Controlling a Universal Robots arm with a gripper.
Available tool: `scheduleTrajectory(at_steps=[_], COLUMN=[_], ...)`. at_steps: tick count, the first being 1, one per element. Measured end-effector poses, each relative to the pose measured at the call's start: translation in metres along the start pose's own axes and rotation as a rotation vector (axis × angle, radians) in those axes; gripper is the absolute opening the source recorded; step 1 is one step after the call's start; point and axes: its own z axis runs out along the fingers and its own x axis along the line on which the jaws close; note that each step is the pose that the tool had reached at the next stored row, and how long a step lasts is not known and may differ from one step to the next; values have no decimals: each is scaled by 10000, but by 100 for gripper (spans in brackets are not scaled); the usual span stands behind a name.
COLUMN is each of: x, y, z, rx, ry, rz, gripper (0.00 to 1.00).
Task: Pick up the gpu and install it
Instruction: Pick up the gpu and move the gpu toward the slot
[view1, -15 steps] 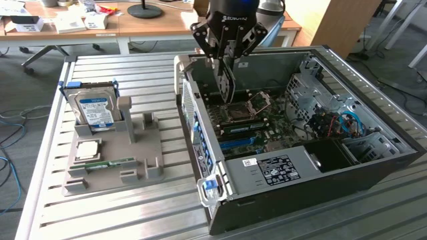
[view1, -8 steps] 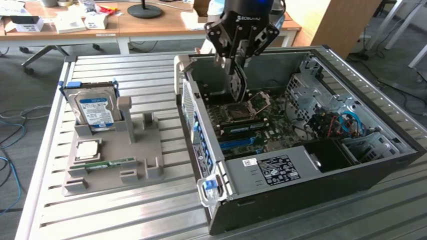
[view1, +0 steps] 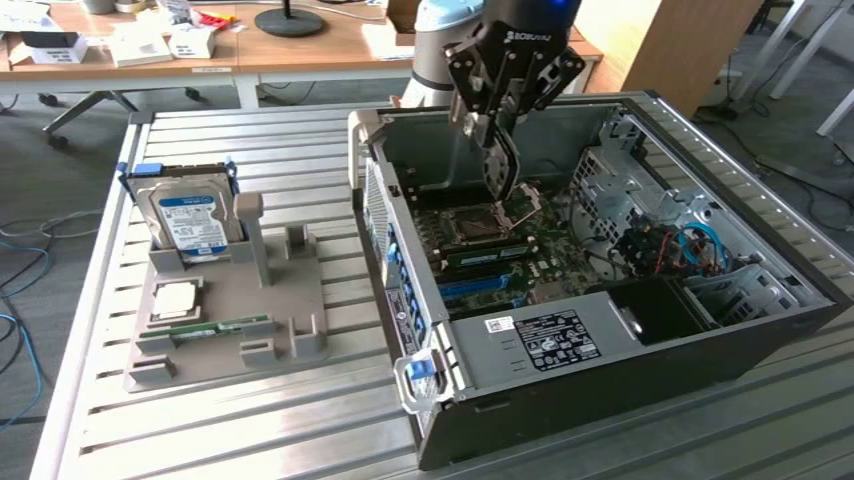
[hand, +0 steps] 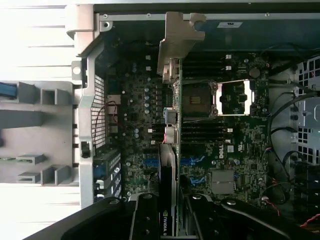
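The jaws are clamped on the gpu (view1: 503, 185), pinching the thin card by its faces so it hangs edge-down inside the open computer case (view1: 627, 330), above the motherboard (view1: 494, 250) and not yet seated. In the wrist view the gpu (hand: 168, 170) runs edge-on across the board, its silvery bracket (hand: 177, 35) at the end away from the jaws.

To do this step well, I judge the card's edge must sit parallel with the blue slots (view1: 474, 288) (these lie nearer than the processor socket (view1: 470, 222), so the card looks to be hanging too far back). The bracket should meet the case's rear wall (hand: 97, 130) squarely. Any tilt risks the contacts jamming, so the descent ought to be straight and slow.

The case rests on a slatted metal worktop (view1: 267, 430). Towards the exterior view's left stands a grey holder tray (view1: 227, 320), well apart from the case, carrying an upright blue-labelled hard drive (view1: 187, 222) at its far end and a narrow green memory stick (view1: 214, 327) nearer. Wooden desks (view1: 320, 50) with papers stand beyond the worktop.
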Motion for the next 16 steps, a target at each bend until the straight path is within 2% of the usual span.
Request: scheduleTrajectory(at_steps=[10, 16], x=[-345, -361], y=[13, 14], z=[-3, -3], rx=[8, 9], ry=[228, 239], rz=[9, 10], gripper=[26, 26])
